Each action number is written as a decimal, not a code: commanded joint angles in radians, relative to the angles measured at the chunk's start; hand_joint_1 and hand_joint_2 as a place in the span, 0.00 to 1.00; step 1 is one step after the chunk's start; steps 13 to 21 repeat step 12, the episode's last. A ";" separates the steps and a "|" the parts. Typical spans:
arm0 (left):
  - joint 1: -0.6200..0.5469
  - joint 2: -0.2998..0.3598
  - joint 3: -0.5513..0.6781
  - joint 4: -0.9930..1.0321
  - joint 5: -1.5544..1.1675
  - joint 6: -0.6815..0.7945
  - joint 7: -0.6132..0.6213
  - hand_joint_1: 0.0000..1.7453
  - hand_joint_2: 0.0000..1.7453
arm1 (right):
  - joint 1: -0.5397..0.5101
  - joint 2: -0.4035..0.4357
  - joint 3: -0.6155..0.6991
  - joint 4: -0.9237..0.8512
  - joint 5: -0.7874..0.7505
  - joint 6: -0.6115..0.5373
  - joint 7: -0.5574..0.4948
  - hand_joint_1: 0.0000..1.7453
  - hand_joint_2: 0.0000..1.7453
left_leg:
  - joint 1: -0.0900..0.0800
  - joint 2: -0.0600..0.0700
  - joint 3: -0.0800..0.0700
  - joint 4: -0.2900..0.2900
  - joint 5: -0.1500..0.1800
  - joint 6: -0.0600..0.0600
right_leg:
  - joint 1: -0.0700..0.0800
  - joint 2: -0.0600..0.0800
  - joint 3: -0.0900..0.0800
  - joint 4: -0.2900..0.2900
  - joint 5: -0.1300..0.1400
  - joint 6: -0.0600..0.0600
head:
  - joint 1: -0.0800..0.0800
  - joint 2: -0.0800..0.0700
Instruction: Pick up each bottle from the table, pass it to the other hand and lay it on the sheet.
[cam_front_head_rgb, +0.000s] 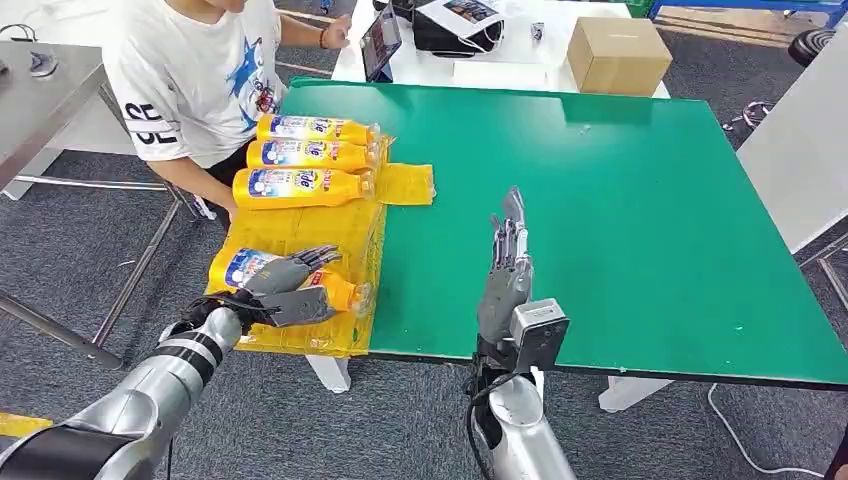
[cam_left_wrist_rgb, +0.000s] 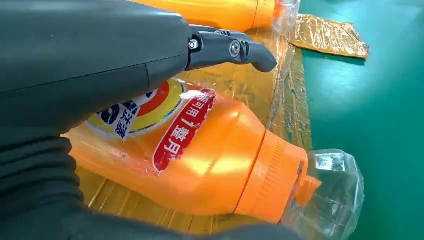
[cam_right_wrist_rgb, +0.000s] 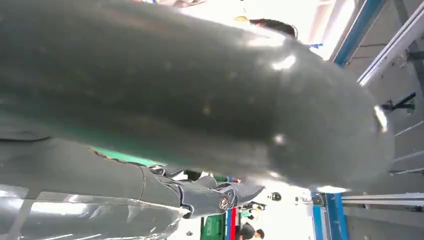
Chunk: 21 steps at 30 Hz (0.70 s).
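- Here we look down from the robot's head onto a green table (cam_front_head_rgb: 640, 210), the largest thing in view and our landmark for everything else.
- Along the table's left edge lies a yellow sheet (cam_front_head_rgb: 300, 228), crinkled and glossy; we judge it is there as the drop zone the task names.
- On the far part of the sheet, three orange-yellow bottles (cam_front_head_rgb: 305, 157) lie on their sides in a neat row, caps pointing toward the table's middle. They look already delivered.
- A person in a white shirt (cam_front_head_rgb: 195, 75) stands at the table's far left corner, just behind that row.
- A cardboard box (cam_front_head_rgb: 618, 55) sits on a white surface beyond the table's far edge.
- At the near end of the sheet, close to the table's front-left corner, a fourth bottle (cam_left_wrist_rgb: 200, 155) lies on its side, its orange spout under a clear plastic cap.
- The left hand (cam_front_head_rgb: 288, 283) is open over this bottle's body, fingers stretched nearly straight. We judge it is there to deliver the bottle, and we cannot tell whether the bottle's weight rests fully on the sheet.
- The left arm reaches in low from the table's front-left side, forearm angled up toward the sheet.
- The right hand (cam_front_head_rgb: 505, 262) stands upright over the table's front edge near its middle, fingers straight, apart and holding nothing, likely waiting after the handover.
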 joint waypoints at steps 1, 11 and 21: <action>0.029 0.015 0.014 0.072 0.034 -0.075 -0.011 0.00 0.00 | -0.043 -0.011 -0.011 0.071 -0.002 0.007 -0.002 0.00 0.00 | 0.001 0.004 0.006 -0.002 -0.002 -0.002 | 0.001 0.005 0.005 -0.002 0.000 -0.002 | 0.000 0.000; 0.149 -0.130 0.264 -0.518 0.560 0.565 -0.166 0.00 1.00 | -0.014 0.004 0.041 0.069 0.072 -0.054 0.021 0.00 0.00 | 0.003 -0.004 -0.002 0.003 -0.002 -0.002 | 0.003 -0.003 -0.001 0.001 -0.003 -0.001 | 0.000 0.000; 0.154 -0.134 0.287 -0.665 0.677 0.585 -0.166 0.00 1.00 | -0.009 -0.008 0.062 0.070 0.138 -0.101 0.004 0.00 1.00 | 0.003 -0.003 -0.001 0.003 -0.003 -0.002 | 0.003 -0.002 0.000 0.001 -0.003 -0.002 | 0.000 0.000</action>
